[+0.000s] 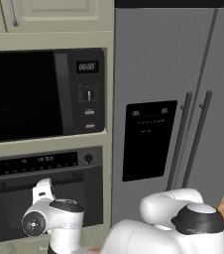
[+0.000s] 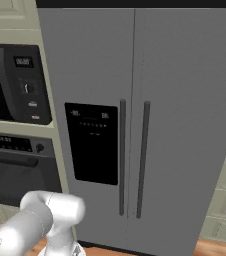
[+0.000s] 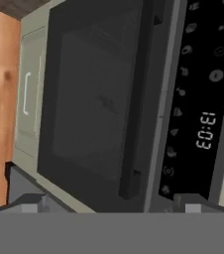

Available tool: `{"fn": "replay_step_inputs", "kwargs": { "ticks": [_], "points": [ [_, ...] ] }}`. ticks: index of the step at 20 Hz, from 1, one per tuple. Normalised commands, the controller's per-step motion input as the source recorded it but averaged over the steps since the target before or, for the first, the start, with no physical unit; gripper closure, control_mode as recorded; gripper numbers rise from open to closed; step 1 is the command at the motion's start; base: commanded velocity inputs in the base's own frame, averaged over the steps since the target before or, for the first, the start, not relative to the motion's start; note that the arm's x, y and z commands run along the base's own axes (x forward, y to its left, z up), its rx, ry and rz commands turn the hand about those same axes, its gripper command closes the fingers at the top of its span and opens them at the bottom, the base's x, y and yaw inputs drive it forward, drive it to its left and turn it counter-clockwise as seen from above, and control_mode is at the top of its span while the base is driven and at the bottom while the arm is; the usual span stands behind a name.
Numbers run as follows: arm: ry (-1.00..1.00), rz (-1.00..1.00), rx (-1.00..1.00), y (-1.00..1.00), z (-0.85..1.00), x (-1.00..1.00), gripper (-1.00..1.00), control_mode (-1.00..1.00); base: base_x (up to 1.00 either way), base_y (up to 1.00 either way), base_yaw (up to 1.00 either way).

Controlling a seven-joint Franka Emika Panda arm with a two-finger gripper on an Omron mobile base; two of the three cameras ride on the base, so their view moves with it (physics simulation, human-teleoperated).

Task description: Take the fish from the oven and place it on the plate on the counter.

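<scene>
1. The oven (image 1: pixel 44 198) is seen shut, below the microwave (image 1: pixel 44 94), left of the fridge (image 2: pixel 135 125).
2. The gripper (image 3: pixel 111 201) is held facing the oven's bar handle (image 3: pixel 139 99), fingers spread wide, nothing held.

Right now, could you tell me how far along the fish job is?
Nothing looks done yet: the oven door is shut. In hand: the open claw faces the oven's bar handle, not touching it. Left: open the door, take the fish out and set it on the plate.
</scene>
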Motion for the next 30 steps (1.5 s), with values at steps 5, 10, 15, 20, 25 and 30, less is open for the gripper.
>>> {"fn": "replay_step_inputs", "kwargs": {
  "ticks": [5,10,15,20,25,30],
  "points": [
    [0.00,0.04,0.00,-0.01,-0.12,0.78,-1.00,-1.00,0.00,0.00,0.00],
    [0.00,0.07,0.00,0.00,-0.03,0.72,-1.00,-1.00,0.00,0.00,0.00],
    [0.00,0.09,0.00,0.00,-0.33,0.30,-1.00,-1.00,0.00,0.00,0.00],
    [0.00,0.07,0.00,0.07,-0.34,0.01,-1.00,-1.00,0.00,0.00,0.00],
    [0.00,0.06,0.00,0.12,-0.13,0.10,-1.00,-1.00,0.00,0.00,0.00],
    [0.00,0.02,0.00,0.05,-0.27,0.16,-1.00,-1.00,0.00,0.00,0.00]
  ]
}}
